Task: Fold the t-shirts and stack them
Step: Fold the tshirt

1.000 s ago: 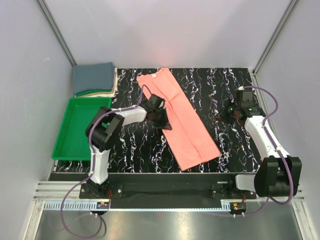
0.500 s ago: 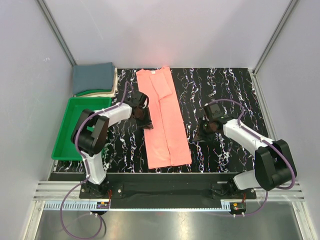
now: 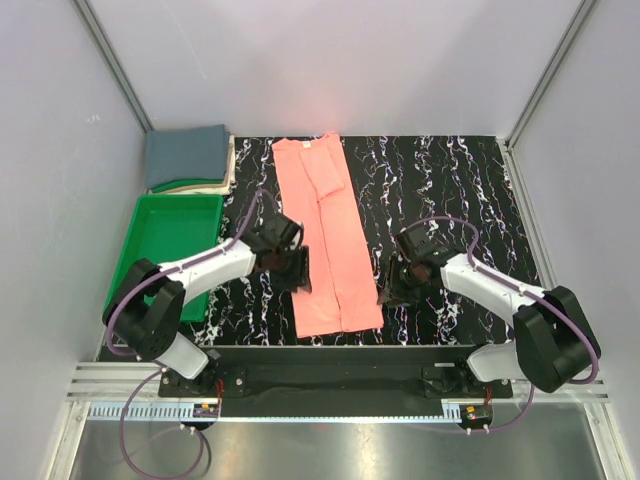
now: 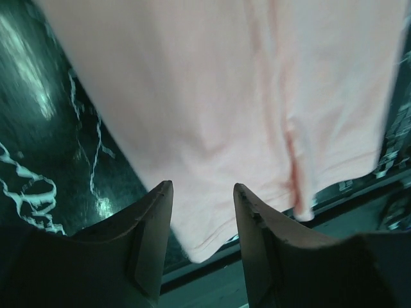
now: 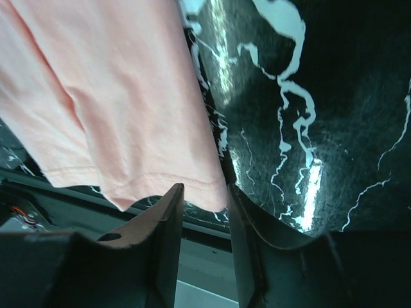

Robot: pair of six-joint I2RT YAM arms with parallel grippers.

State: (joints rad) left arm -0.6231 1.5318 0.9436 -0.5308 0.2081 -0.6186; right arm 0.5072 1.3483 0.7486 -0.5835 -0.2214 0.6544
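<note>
**Pink shirt is a long strip; short folds and stacking are left**

At the near edge of the table (image 3: pixel 450 190), the left gripper (image 3: pixel 296 270) and right gripper (image 3: pixel 390 288) flank the salmon-pink t-shirt (image 3: pixel 325 240), fingers apart, holding nothing. The shirt lies as a narrow strip toward the far edge. In the far left corner the blue-grey t-shirt (image 3: pixel 185 155) lies folded. The pink one probably needs cross folds, then stacking.

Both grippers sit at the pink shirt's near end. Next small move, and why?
Probably lower both and pinch the near hem corners: the salmon-pink shirt lies as a long strip, the left gripper and right gripper stand open beside its hem, nothing held.
</note>
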